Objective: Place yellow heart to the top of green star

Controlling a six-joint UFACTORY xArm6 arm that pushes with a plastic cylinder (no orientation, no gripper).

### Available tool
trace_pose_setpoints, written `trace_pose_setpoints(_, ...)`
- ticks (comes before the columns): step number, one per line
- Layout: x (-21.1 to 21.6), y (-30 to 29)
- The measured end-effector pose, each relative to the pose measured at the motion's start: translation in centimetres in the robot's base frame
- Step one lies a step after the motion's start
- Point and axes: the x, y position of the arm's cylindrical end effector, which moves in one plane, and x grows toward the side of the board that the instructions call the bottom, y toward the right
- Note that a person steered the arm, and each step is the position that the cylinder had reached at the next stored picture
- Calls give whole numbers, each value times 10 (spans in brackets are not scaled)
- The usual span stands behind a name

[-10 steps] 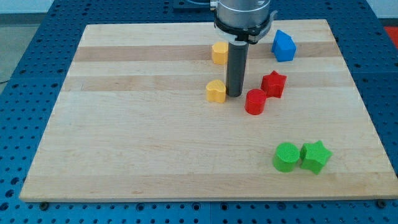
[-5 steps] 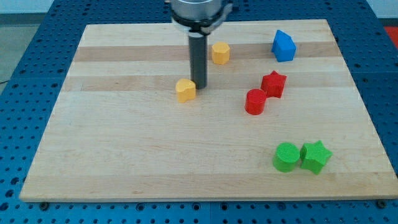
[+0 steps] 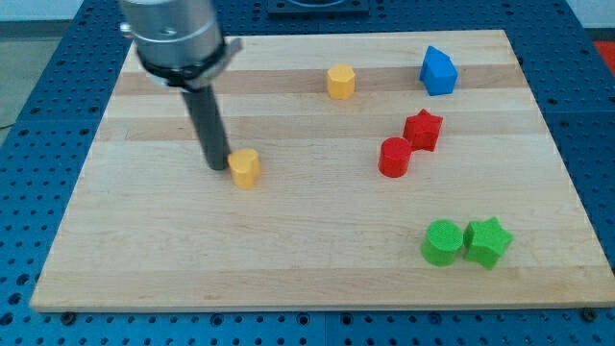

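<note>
Pale wood makes up the table (image 3: 144,250). Left of centre, my tip (image 3: 218,167) sits just to the left of the yellow heart (image 3: 245,168), close enough to seem touching; the arm carries a rod, no fingers. The heart is small, rounded, mustard-yellow. Further right come a yellow block (image 3: 340,82), a red cylinder (image 3: 394,157), a red star (image 3: 423,129) and a blue block (image 3: 437,70). Lower right, a green cylinder (image 3: 442,241) touches the green star (image 3: 487,241), well apart from the heart.

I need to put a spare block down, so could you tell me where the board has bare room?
Bare: the board left and below the yellow heart and my tip. Crowded: right side, with red cylinder, red star, green cylinder, green star.
</note>
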Motion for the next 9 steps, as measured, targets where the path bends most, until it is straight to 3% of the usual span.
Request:
trace_pose_setpoints(2,20,96)
trace_pose_setpoints(4,45,20)
trace_pose_setpoints(5,60,51)
trace_pose_setpoints(7,60,187)
trace_pose_setpoints(8,60,189)
trace_pose_setpoints(9,56,153)
